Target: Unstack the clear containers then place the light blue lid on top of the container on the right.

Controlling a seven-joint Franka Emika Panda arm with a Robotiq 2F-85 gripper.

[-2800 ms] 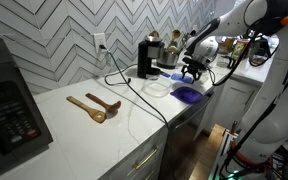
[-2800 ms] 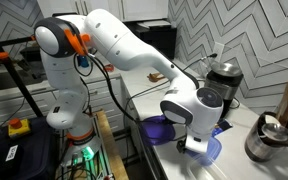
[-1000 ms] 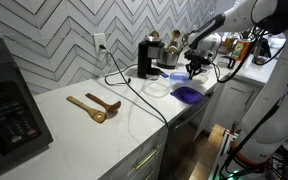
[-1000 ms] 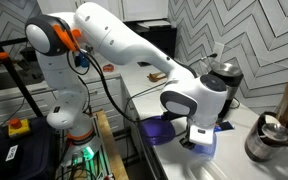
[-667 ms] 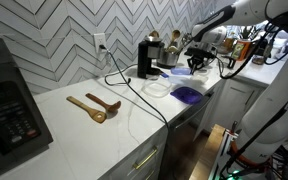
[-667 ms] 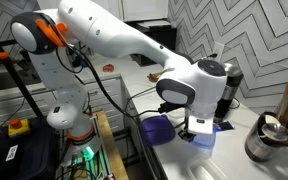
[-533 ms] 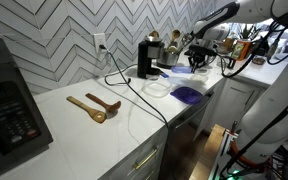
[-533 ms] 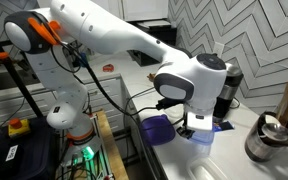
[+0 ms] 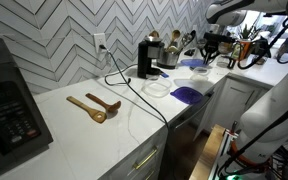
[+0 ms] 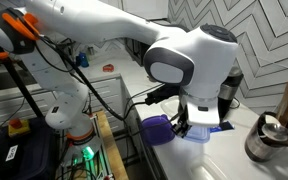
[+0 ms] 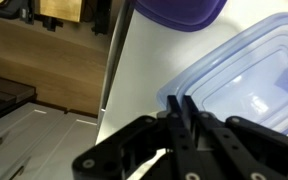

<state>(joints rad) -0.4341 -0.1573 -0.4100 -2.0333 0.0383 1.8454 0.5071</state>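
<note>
Pale-blue plastic: the light blue lid point(image 11: 246, 90) fills the lower right of the wrist view, its near rim pinched between the closed jaws at bottom centre. Against one second earlier, arm and lid stand higher above the counter point(image 9: 104, 125). The purple lid point(image 11: 179, 10) lies upper centre. In an exterior view the clear containers point(image 9: 157, 88) sit mid-frame, contents indiscernible.

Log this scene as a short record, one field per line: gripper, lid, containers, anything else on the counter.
gripper: shut, apparently pinching the rim of the light blue lid
lid position: held in the gripper, above the counter
clear containers: on the counter beside the coffee machine; whether stacked, too small to tell
other: wooden spoons lying mid-counter
</note>
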